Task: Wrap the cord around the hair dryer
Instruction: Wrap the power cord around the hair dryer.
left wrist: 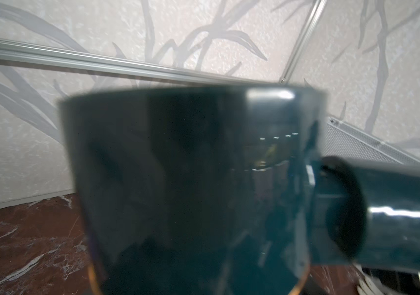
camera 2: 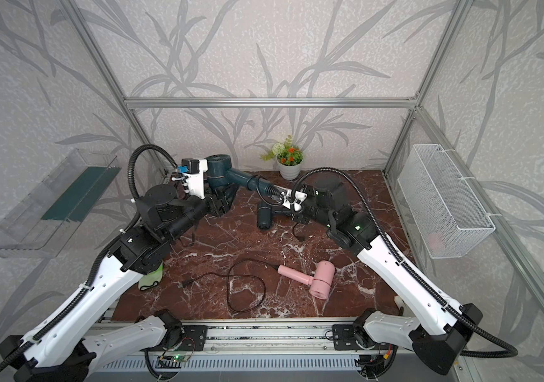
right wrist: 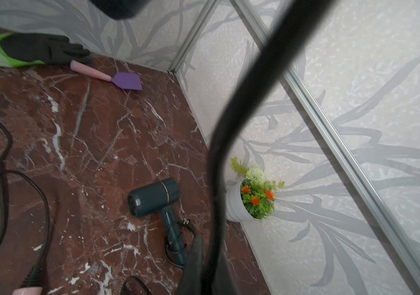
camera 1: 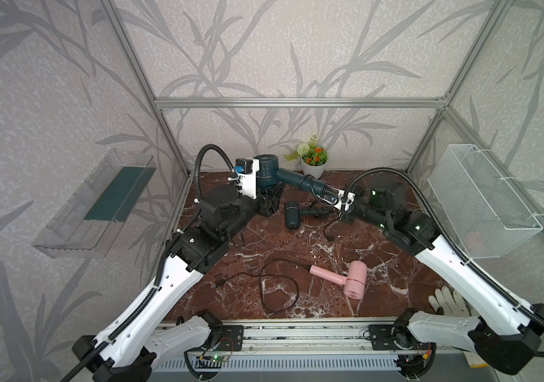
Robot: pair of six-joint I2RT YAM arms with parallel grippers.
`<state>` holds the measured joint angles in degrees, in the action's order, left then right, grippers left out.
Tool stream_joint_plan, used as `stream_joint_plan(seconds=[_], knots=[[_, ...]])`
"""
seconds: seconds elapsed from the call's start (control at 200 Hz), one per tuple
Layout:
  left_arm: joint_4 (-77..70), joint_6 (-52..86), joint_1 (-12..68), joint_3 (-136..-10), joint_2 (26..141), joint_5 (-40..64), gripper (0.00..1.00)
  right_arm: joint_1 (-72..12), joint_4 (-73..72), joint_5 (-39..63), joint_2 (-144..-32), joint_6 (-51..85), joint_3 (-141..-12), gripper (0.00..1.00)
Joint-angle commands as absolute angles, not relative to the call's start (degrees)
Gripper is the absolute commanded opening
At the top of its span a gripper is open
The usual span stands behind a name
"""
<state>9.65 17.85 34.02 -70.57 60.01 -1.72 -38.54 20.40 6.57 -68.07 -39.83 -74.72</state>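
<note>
A dark teal hair dryer (camera 1: 265, 172) is held up off the table at the back; both top views show it, and its head (left wrist: 191, 178) fills the left wrist view. My left gripper (camera 1: 269, 200) is shut on the head from below. The handle (camera 1: 300, 182) points toward my right gripper (camera 1: 333, 197). The black cord (camera 1: 314, 191) loops round the handle's end. My right gripper (right wrist: 203, 270) is shut on that cord (right wrist: 229, 127), which runs up between its fingers.
A second teal dryer (camera 1: 295, 215) with a wound cord lies below the held one. A pink dryer (camera 1: 351, 279) with a loose cord (camera 1: 277, 291) lies in front. A flower pot (camera 1: 313, 167), a wire basket (camera 1: 482, 205), a clear shelf (camera 1: 98, 205), gloves (right wrist: 32, 49) and a spatula (right wrist: 124, 79) are around.
</note>
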Motion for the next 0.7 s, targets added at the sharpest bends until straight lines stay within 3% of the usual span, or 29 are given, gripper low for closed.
stream_joint_plan(seconds=[0.0,0.265,0.48,0.695], knots=[[-4.0,27.28,33.22,-70.88,60.24,-10.58,0.0,-39.2,12.34,12.31,-65.66,-31.61,-70.93,0.0],[-3.42,27.75,33.13,-73.96,66.15,-16.24,0.0,-49.35,13.45,1.48,-68.5,-33.69,-72.38,0.0],[-0.22,18.49,34.1,-75.96,71.26,-23.74,0.0,-57.67,26.29,-12.44,-74.12,-43.71,-87.16,0.0],[15.54,5.4,34.38,-82.35,77.58,-29.09,0.0,-63.68,43.8,-24.43,-82.48,-54.71,-107.59,0.0]])
